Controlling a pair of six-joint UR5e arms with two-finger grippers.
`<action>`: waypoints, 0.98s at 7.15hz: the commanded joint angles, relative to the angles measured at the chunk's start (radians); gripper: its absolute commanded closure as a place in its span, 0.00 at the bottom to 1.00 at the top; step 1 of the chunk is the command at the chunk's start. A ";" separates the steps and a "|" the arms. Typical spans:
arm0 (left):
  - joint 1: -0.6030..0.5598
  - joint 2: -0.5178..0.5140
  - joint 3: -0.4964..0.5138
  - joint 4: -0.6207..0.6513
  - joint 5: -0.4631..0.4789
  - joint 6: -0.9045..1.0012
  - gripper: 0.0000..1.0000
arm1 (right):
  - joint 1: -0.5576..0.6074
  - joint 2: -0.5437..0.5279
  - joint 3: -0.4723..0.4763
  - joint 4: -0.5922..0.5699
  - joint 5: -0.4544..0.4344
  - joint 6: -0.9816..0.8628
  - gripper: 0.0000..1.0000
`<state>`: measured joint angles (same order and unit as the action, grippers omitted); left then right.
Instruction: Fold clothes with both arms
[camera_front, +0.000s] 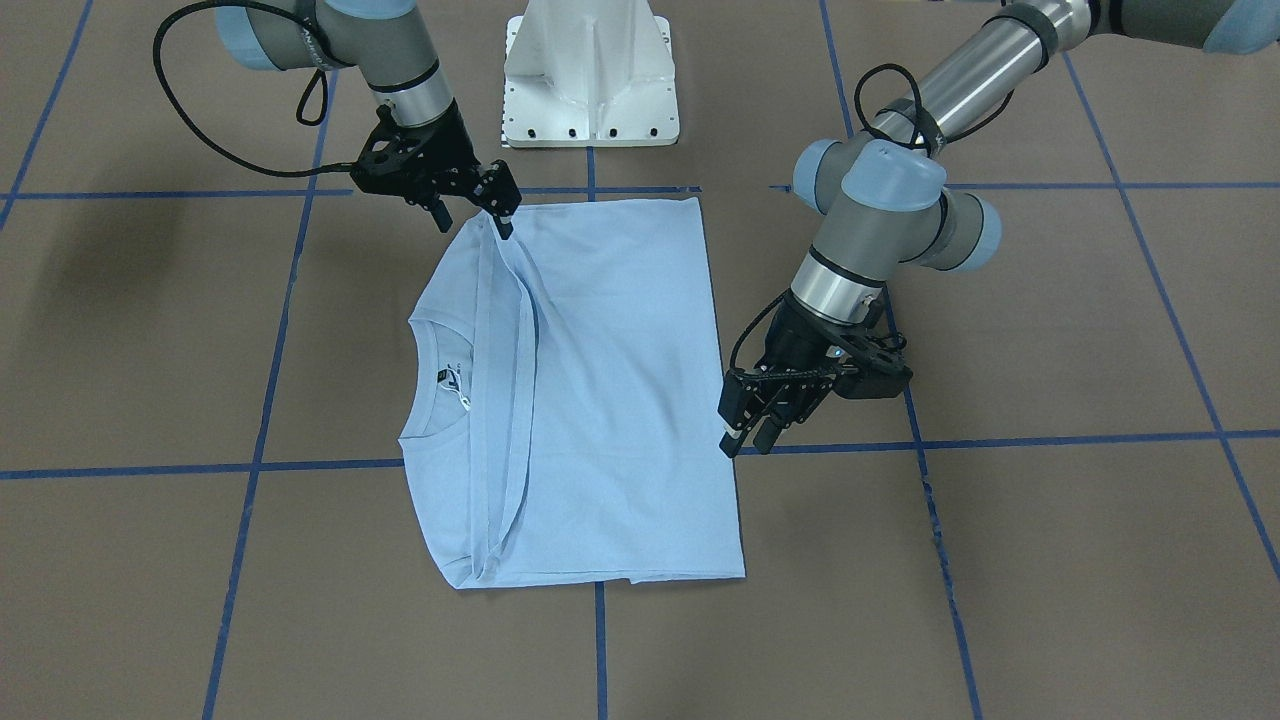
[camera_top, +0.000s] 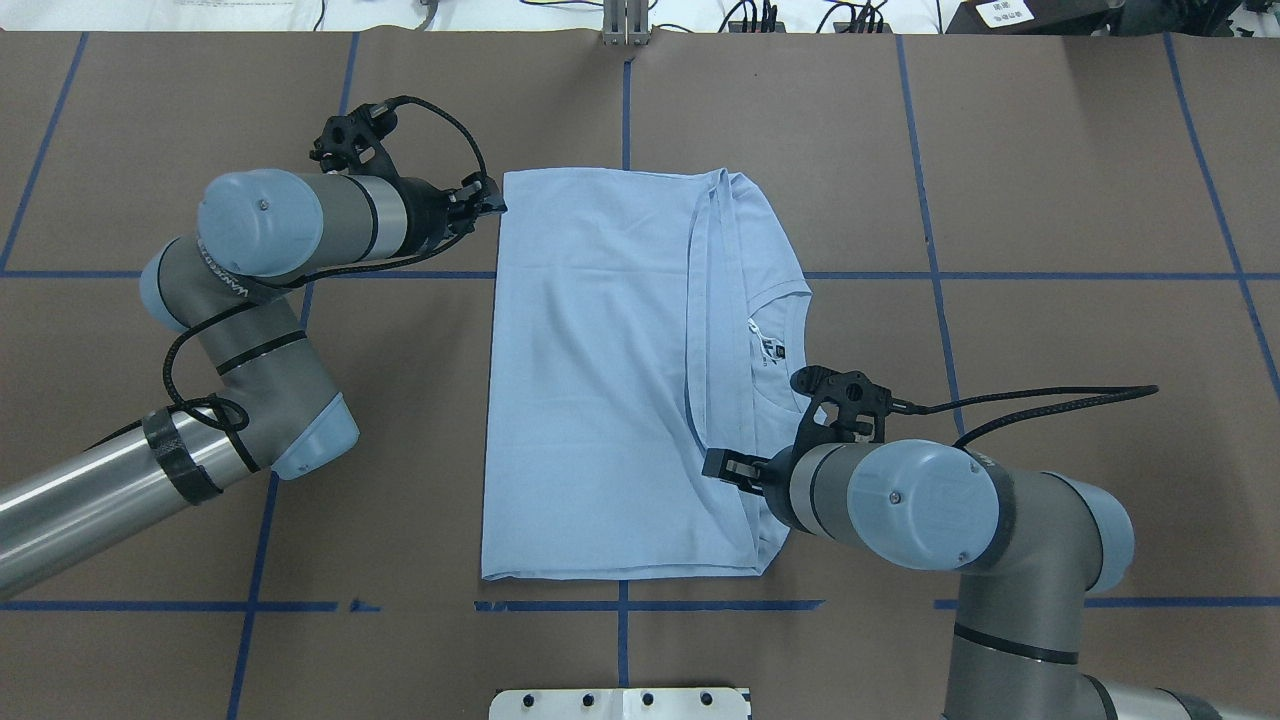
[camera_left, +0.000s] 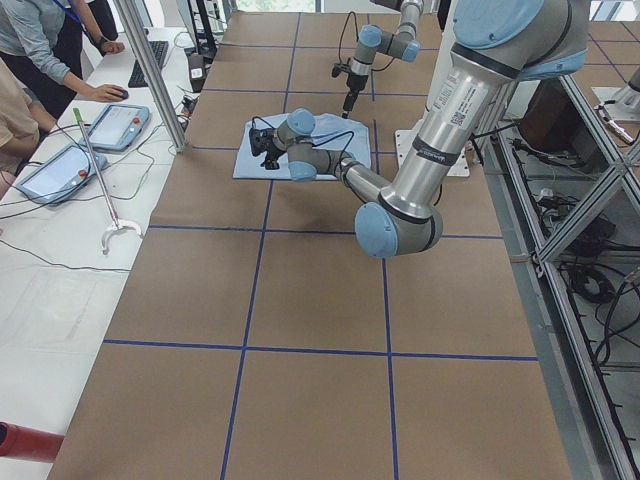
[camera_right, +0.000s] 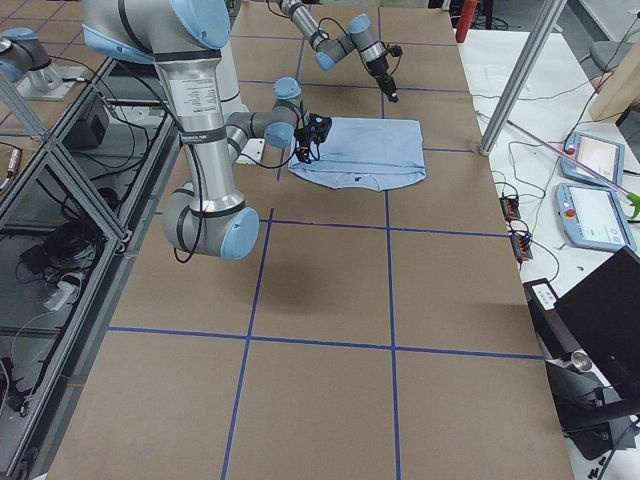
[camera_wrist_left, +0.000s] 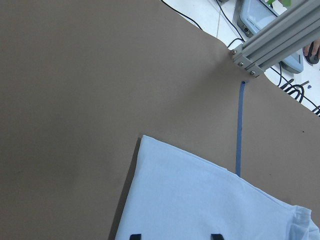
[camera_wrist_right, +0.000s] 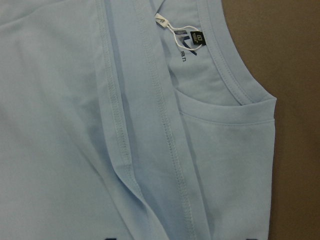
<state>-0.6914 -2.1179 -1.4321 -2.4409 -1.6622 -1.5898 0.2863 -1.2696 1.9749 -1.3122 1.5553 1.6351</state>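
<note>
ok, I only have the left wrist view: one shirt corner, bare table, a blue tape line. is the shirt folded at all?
Observer: Yes. The T-shirt lies as a flat rectangle with no sleeve sticking out, and a stitched hem band runs beside the collar.
Operator: where's the right gripper?
Observer: The right gripper is open, at the end of that hem band nearest the robot base.
Operator: which corner am I looking at?
Observer: The one far from the robot, on the side opposite the collar. In the overhead view the left gripper sits right at it.
</note>
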 joint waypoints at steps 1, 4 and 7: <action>0.003 0.013 -0.004 -0.001 -0.001 -0.001 0.45 | -0.019 0.036 -0.048 0.011 -0.021 -0.029 0.12; 0.004 0.015 -0.002 -0.001 -0.001 -0.002 0.45 | -0.016 0.053 -0.062 0.011 -0.021 -0.014 0.47; 0.004 0.015 -0.004 -0.001 0.001 -0.002 0.45 | -0.016 0.053 -0.070 0.011 -0.020 -0.015 0.49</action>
<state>-0.6872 -2.1031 -1.4356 -2.4421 -1.6624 -1.5923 0.2699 -1.2165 1.9071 -1.3008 1.5344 1.6209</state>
